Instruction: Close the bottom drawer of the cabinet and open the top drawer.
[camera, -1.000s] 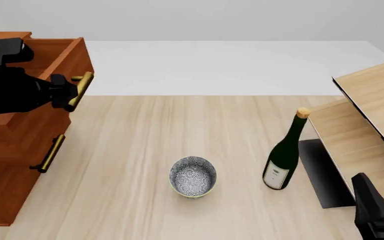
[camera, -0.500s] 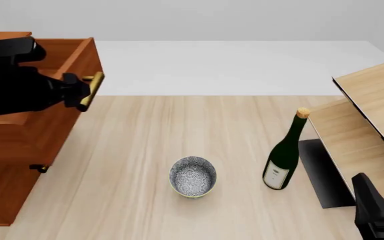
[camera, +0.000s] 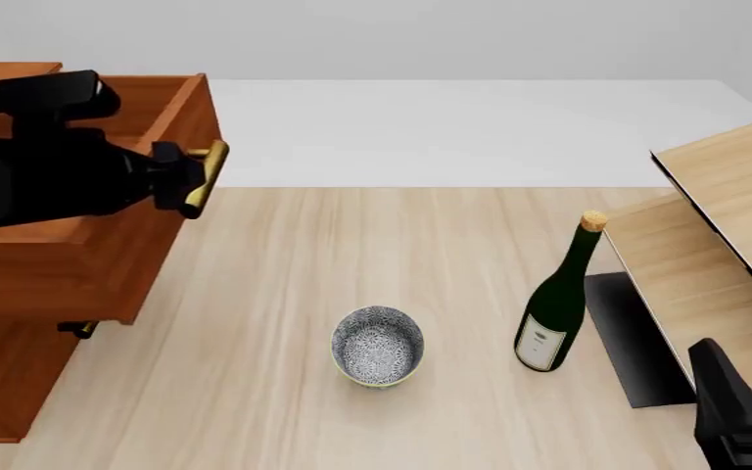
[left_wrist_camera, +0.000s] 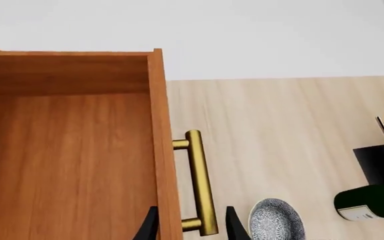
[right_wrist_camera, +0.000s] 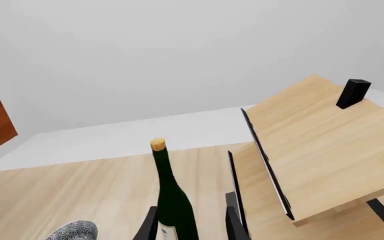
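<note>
left end effector (camera: 191,179): open, one finger behind top drawer (camera: 82,257) front panel
risk: yank too far, drawer drops off cabinet (camera: 4,377)

The cabinet (camera: 11,372) and its top drawer (camera: 115,245) are smooth reddish-brown wood. The handle (left_wrist_camera: 202,185) is shiny brass. The table (camera: 350,245) is pale wood. The bottle (camera: 552,313) is glossy dark glass.
</note>
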You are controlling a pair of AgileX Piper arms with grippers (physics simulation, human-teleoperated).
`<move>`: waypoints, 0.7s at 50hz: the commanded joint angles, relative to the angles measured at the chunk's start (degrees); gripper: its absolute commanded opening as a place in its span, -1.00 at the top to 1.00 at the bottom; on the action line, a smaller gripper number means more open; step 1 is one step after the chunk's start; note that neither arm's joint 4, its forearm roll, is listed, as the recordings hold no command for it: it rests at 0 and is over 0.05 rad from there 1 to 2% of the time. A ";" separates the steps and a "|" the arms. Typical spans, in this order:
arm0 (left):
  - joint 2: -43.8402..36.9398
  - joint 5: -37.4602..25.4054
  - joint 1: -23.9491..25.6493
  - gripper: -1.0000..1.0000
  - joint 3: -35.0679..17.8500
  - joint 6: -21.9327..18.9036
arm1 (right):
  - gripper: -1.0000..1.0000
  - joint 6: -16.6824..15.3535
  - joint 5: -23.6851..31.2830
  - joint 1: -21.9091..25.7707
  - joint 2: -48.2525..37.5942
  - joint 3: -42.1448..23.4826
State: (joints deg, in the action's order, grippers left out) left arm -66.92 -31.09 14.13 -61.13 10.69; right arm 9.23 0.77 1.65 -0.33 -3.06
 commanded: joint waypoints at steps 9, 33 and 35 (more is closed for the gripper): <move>-1.35 0.92 2.49 -1.00 -0.48 1.15 | -1.00 -0.03 0.03 0.04 0.02 0.01; -2.90 3.29 6.09 -1.00 -0.02 4.35 | -1.00 -0.17 0.15 0.00 0.12 0.03; -2.94 3.33 6.33 -1.00 -0.13 4.73 | -1.00 -0.22 0.15 -0.03 0.10 0.01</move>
State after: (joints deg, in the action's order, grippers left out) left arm -68.13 -28.87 18.33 -61.48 14.92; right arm 9.14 0.86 1.66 -0.27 -3.05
